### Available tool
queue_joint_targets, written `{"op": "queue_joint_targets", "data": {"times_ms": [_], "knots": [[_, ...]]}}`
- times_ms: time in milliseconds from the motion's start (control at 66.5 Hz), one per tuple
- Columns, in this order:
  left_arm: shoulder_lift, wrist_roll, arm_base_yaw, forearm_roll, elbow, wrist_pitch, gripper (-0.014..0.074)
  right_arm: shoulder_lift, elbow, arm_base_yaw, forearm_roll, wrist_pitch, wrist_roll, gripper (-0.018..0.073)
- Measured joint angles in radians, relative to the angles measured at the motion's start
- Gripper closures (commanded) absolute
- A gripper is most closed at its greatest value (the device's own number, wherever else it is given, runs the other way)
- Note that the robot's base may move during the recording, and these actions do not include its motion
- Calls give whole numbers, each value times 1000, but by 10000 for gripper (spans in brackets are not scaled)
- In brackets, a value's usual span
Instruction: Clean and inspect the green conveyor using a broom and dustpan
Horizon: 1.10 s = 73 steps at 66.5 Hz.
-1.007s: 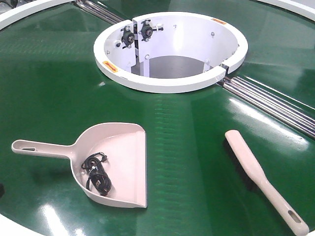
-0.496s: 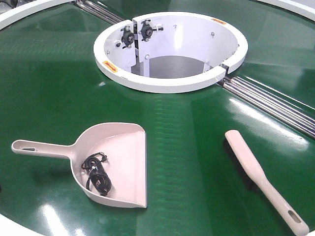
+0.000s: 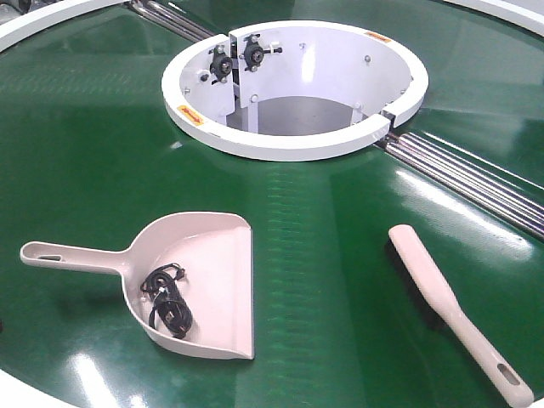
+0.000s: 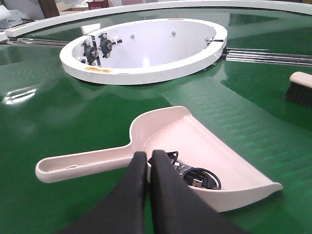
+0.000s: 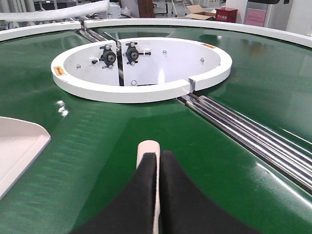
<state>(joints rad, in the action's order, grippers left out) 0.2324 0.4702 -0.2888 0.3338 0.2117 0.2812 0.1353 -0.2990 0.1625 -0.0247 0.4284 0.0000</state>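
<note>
Dustpan (image 4: 195,146): flat on the belt (image 3: 102,153), just ahead of my left gripper (image 4: 148,155), jaws closed, empty; black cable (image 4: 197,178) inside. Broom (image 5: 147,147): ahead of my right gripper (image 5: 158,155), closed, empty. White ring (image 3: 293,144) beyond both.

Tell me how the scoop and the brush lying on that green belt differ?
The dustpan is a wide scoop with raised sides; the broom is a slim flat bar with dark bristles underneath. The dustpan lies on the left with its handle pointing left; the broom lies on the right, its handle end nearest the camera. The dustpan holds a tangled black cable; the broom carries nothing. Both are pale beige plastic with slotted handles, resting on the green conveyor.
</note>
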Motion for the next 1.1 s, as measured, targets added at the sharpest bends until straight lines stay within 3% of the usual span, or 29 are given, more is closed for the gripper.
{"op": "queue_joint_targets", "data": {"times_ms": [120,316,421,707,1097], "knots": [[-20,-30,19,-49,-28,-7,604,0,0,0,0,0,0,568],[-85,-343,167,-231,-148,-127,604,0,0,0,0,0,0,568],[-154,-442,234,-292,-223,-159,604,0,0,0,0,0,0,568],[-245,-470,252,-306,-239,-104,604,0,1,0,0,3,0,569],[-245,-470,183,-341,-239,-107,604,0,1,0,0,3,0,569]]}}
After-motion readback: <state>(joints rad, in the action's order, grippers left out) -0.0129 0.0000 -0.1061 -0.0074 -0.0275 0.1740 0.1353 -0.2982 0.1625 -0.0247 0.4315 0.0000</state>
